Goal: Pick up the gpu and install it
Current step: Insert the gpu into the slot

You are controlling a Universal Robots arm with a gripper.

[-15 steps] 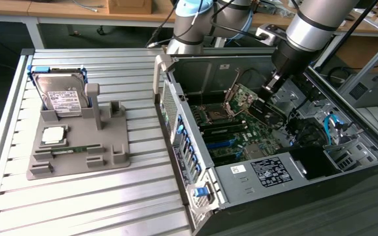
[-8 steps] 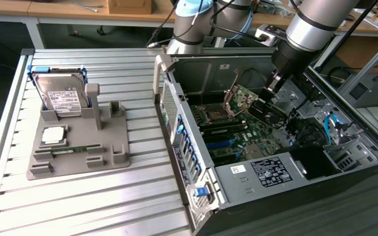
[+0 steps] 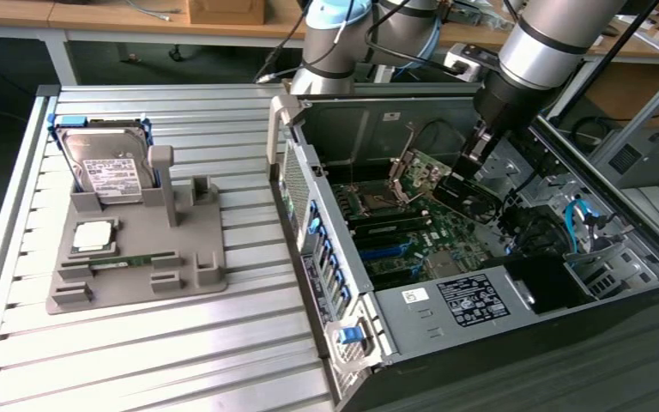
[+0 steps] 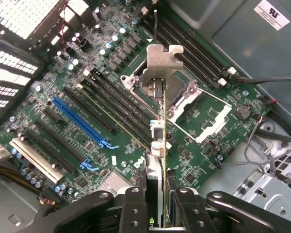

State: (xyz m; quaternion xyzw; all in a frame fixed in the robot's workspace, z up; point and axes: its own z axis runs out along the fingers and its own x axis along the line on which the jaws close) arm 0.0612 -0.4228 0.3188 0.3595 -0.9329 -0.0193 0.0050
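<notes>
End effector (image 4: pixel 160 208) clamped on gpu (image 4: pixel 161 77), held edge-on above motherboard (image 4: pixel 194 170)

Arm (image 3: pixel 549 43) angled steeply down, gripper (image 3: pixel 474 159) clamped.
The grey arm slants in from the exterior view's upper right, with the wrist at its lowest end and the gripper pointing downward. Its two black fingers (image 4: pixel 136 206) stand close together, pinching the thin, edge-on gpu (image 4: pixel 157 73) between them.
</notes>
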